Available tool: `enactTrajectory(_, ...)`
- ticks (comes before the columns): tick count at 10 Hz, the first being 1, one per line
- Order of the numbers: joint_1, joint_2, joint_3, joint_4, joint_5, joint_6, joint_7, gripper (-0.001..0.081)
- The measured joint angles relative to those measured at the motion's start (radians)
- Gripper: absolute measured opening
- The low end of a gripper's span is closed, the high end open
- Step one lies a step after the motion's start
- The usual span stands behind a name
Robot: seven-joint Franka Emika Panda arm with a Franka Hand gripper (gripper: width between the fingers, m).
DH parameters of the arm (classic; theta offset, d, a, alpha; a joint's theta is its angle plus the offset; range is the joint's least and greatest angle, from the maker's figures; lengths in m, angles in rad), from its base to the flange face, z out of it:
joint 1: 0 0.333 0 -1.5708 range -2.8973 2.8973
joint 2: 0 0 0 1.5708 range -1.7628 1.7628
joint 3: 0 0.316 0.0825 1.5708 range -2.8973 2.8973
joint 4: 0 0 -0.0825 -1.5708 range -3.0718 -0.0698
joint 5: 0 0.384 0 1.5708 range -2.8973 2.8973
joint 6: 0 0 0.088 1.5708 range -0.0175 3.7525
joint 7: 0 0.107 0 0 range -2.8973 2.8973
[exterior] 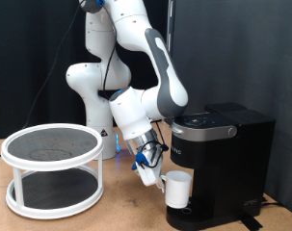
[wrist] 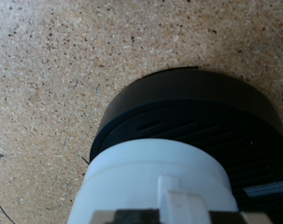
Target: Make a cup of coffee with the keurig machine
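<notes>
The black keurig machine (exterior: pixel 225 159) stands at the exterior view's right with its lid down. The white cup (exterior: pixel 177 190) is held just above the machine's round drip base (exterior: pixel 189 218), under the spout. My gripper (exterior: pixel 151 176) is at the cup's side towards the exterior view's left, at handle height. In the wrist view the cup (wrist: pixel 150 177) fills the lower part, over the black ribbed drip base (wrist: pixel 206 112). The cup's handle (wrist: pixel 183 203) lies between the edges of my fingers. The gripper is shut on the handle.
A white two-tier round rack (exterior: pixel 53 169) with dark shelves stands at the exterior view's left on the speckled wooden table (exterior: pixel 117 207). A black curtain hangs behind. Bare table lies between the rack and the machine.
</notes>
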Motion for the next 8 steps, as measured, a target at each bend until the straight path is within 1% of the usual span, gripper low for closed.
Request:
enactTrajectory(4, 0.000, 0.006, 0.023, 0.011, 0.013, 0.000, -0.001, 0.0007)
enactTrajectory(8, 0.000, 0.012, 0.025, 0.020, 0.011, 0.000, 0.005, 0.0007)
